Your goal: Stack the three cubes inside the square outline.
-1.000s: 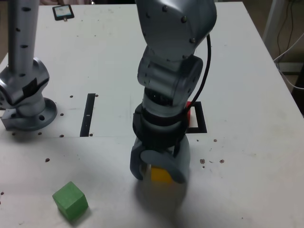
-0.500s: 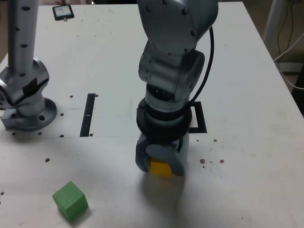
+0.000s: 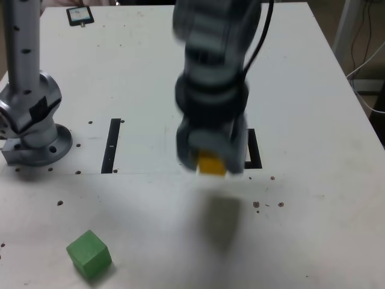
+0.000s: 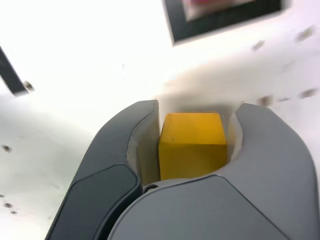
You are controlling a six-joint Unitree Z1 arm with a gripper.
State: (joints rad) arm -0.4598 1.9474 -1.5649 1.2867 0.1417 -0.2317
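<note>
Non-task items on and around the white tabletop

A white, matte tabletop (image 3: 313, 90) carried scattered small dark specks (image 3: 268, 205), most of them along its near half in the exterior view. A thin black straight strip (image 3: 112, 145) lay flat on it, running away from the camera, toward the exterior view's left. A small dark square card with a pale centre (image 3: 79, 15) lay near the far edge, at the exterior view's left. Pale cables (image 3: 366, 66) hung beyond the table's edge at the exterior view's right, beside a white upright post (image 3: 344, 24). A faint seam line (image 3: 132, 173) crossed the tabletop.
</note>
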